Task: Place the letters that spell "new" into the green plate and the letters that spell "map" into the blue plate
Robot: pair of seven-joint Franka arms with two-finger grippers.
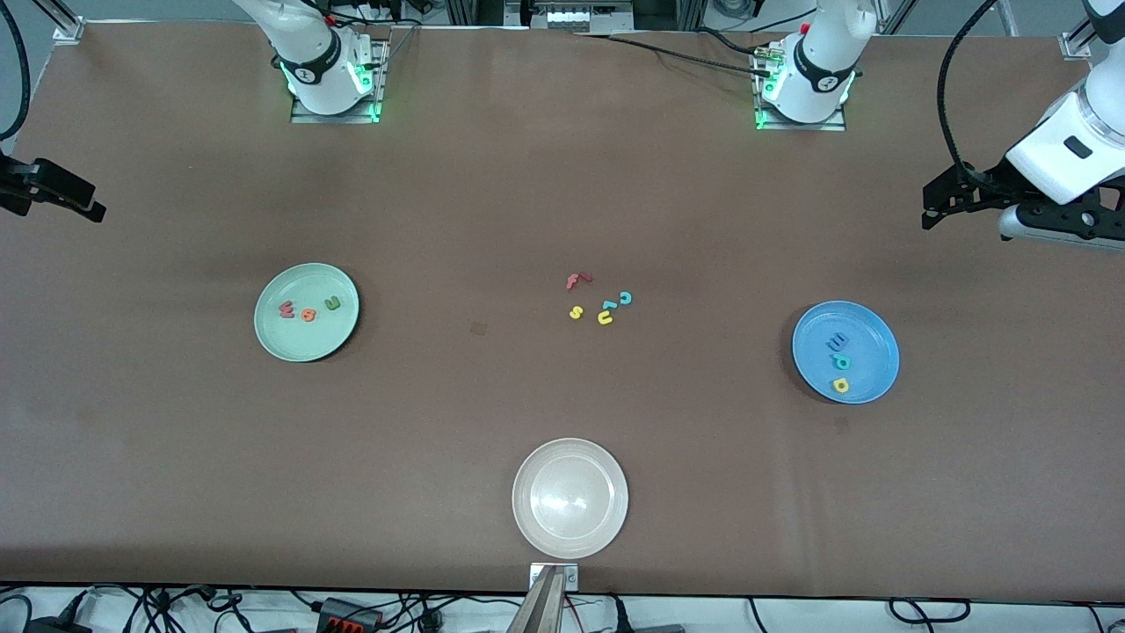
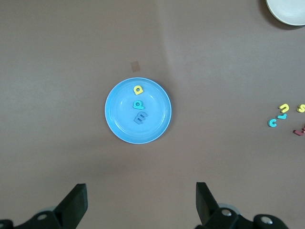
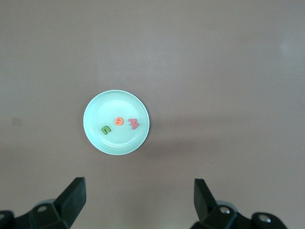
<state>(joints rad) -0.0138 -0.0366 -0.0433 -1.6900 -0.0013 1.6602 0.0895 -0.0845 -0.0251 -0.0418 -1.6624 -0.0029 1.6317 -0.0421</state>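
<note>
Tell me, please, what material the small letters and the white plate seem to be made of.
The letters in the green plate, such as the orange "e", look like matte foam: flat colour, no shine. The cream-white plate looks like glazed ceramic or glossy plastic, since light reflects in its middle; which one I cannot tell.

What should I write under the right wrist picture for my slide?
Open right gripper above green plate holding n, e, w.

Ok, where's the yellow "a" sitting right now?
In the front view the yellow "a" lies in the blue plate, toward the left arm's end of the table, nearer the camera than the teal "p" and blue "m" beside it.
</note>
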